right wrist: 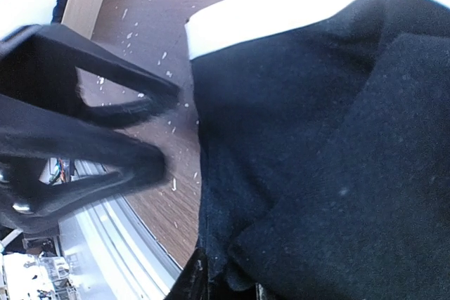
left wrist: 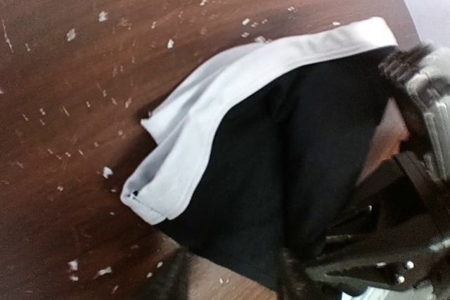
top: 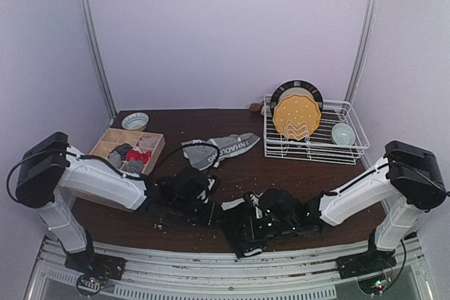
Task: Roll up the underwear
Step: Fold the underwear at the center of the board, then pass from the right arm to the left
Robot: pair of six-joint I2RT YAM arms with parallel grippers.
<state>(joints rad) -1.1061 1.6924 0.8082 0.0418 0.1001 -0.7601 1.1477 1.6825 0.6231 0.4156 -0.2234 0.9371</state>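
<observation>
A black underwear [top: 238, 210] with a white waistband [left wrist: 211, 124] lies crumpled near the table's front edge, between both grippers. In the left wrist view my left gripper [left wrist: 232, 282] stands open, and the black cloth's [left wrist: 281, 159] edge lies between its spread fingers [left wrist: 172, 279]. My right gripper [right wrist: 228, 289] reaches in from the other side, its fingertips a little apart with a fold of the black cloth [right wrist: 316, 138] between them. A grey underwear [top: 219, 149] with a white-lettered waistband lies flat further back.
A wooden divided box [top: 105, 147] with rolled cloth stands at the left, with a small bowl [top: 135, 121] behind it. A white wire dish rack [top: 351, 147] with a yellow plate [top: 297, 119] and a bowl is at the back right. Pale crumbs dot the brown table [top: 295, 173].
</observation>
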